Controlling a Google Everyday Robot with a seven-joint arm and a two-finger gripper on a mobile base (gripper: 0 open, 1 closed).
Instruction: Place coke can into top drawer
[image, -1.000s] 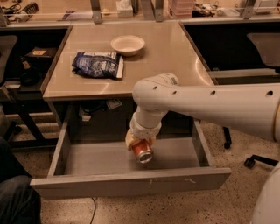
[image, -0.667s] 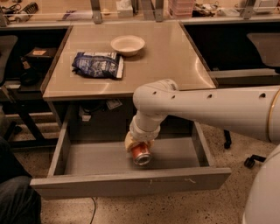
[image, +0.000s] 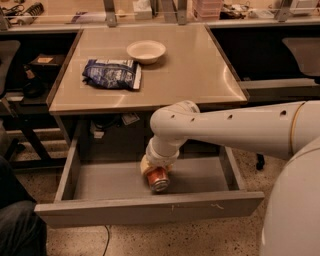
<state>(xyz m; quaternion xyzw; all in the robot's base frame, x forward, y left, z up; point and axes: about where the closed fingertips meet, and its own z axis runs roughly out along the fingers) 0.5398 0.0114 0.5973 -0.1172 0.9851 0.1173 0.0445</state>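
Note:
The top drawer is pulled open under the table, its flat front panel showing small white scratches. My gripper reaches down into the drawer from the white arm on the right. It is shut on the coke can, an orange-red can with a silver end that is tilted toward the camera. The can is low over the drawer floor, just right of its middle. I cannot tell whether it touches the floor.
On the tabletop lie a blue crinkled chip bag and a white bowl. A person's leg is at the lower left. Dark chairs and desks stand on both sides.
The gripper and can have moved slightly down and to the left inside the drawer. The can is still held.

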